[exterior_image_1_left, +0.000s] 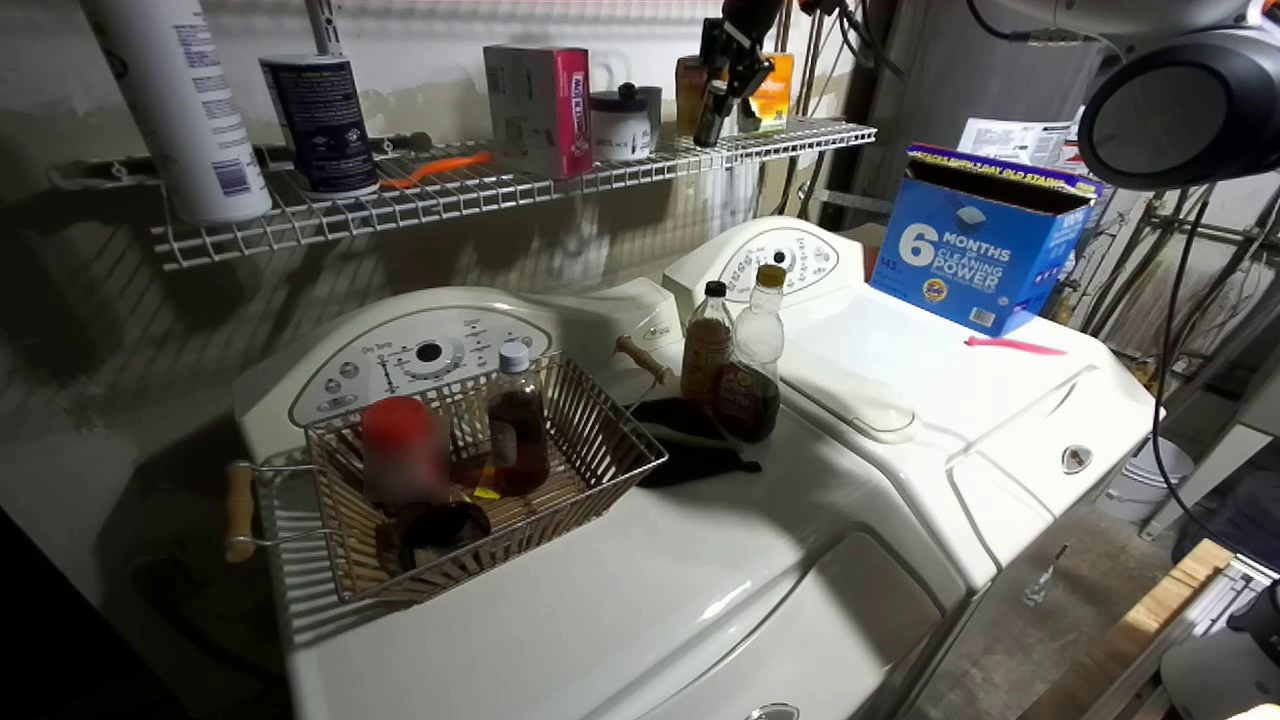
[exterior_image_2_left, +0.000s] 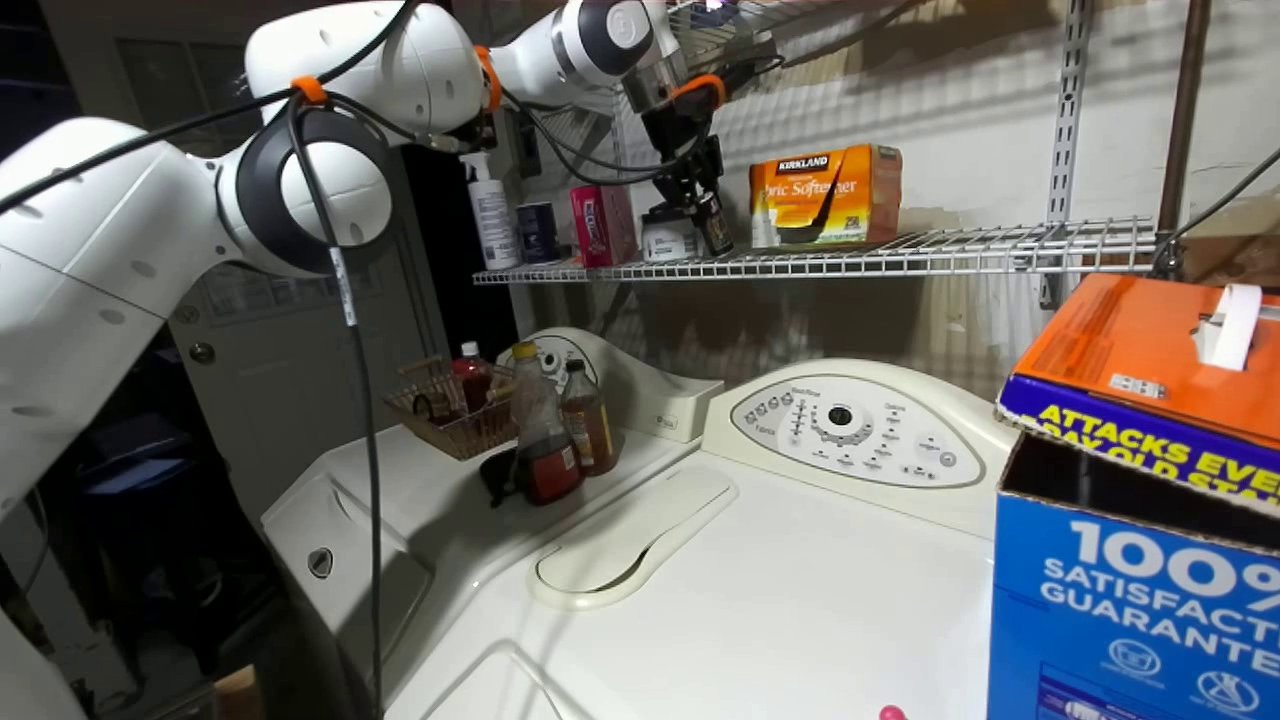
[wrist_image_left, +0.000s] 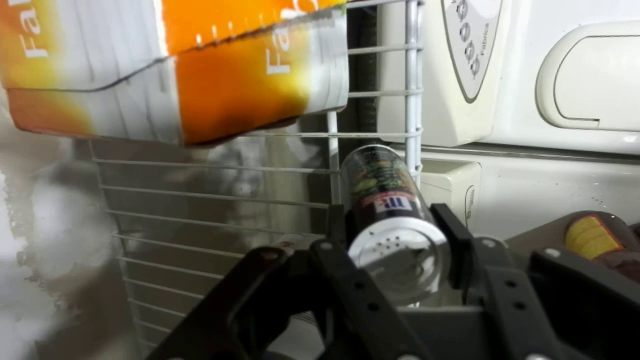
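In an exterior view, the gripper (exterior_image_2_left: 710, 205) clamps a dark shaker (exterior_image_2_left: 716, 230) near the front edge of the shelf (exterior_image_2_left: 1000, 266), between 1 jar (exterior_image_2_left: 668, 240) and 1 softener box (exterior_image_2_left: 825, 195).

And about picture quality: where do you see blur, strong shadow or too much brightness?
In an exterior view, the red-topped container is smeared, and striped shadow falls on the dryer top beside the wire basket; in both exterior views, the washer top is nearly washed out; in the wrist view, the small print on the shaker can in the gripper is too soft to read.
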